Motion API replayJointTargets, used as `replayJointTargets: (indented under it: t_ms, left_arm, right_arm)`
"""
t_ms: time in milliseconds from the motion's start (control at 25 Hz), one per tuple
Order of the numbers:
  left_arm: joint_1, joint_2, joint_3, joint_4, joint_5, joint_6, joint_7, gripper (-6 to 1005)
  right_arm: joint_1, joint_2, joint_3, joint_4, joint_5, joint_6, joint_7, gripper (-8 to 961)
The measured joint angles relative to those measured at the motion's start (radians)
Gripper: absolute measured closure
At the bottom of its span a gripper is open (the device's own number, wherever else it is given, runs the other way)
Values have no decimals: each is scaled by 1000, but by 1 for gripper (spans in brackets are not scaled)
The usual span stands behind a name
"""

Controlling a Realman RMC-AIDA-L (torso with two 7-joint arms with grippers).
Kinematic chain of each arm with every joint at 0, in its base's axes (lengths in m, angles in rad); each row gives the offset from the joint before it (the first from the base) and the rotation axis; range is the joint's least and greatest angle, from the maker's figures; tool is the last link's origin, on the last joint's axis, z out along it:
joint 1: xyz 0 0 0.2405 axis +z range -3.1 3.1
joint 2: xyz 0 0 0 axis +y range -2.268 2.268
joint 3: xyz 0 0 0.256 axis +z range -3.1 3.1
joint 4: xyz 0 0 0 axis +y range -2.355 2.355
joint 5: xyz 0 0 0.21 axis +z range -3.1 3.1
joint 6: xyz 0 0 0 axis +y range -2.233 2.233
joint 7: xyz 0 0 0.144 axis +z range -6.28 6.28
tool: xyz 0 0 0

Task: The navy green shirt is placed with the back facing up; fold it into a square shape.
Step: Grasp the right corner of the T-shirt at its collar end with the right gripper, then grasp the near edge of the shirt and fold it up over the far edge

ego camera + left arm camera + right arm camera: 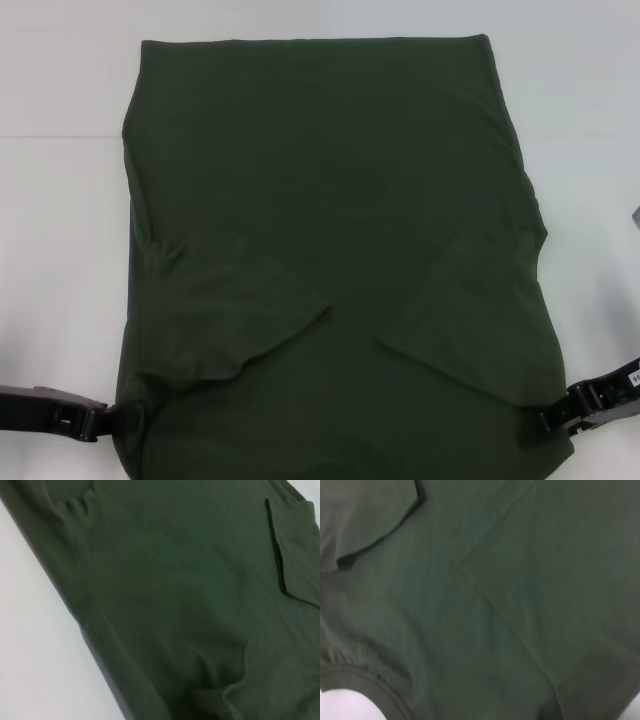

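Navy green shirt (335, 200) lies flat on white table (60, 250), plain side up, both sleeves folded inward. Left gripper (105, 420) at near-left edge, right gripper (555, 418) at near-right edge; each seems to touch the cloth, the left is shut, the right's finger state cannot be told.

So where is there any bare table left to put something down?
Bare white table runs along the dark olive-green cloth shirt on the robot's left, plus strips beyond it and on its right. Near the front corners, the left gripper and right gripper crowd it.
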Motion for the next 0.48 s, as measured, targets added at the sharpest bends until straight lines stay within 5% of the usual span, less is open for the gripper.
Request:
replayJointTargets:
  t_ms: [480]
  left_arm:
    - [-3, 3, 0, -22, 0, -8, 12, 992]
  right_arm:
    - [13, 0, -32, 5, 0, -1, 10, 636]
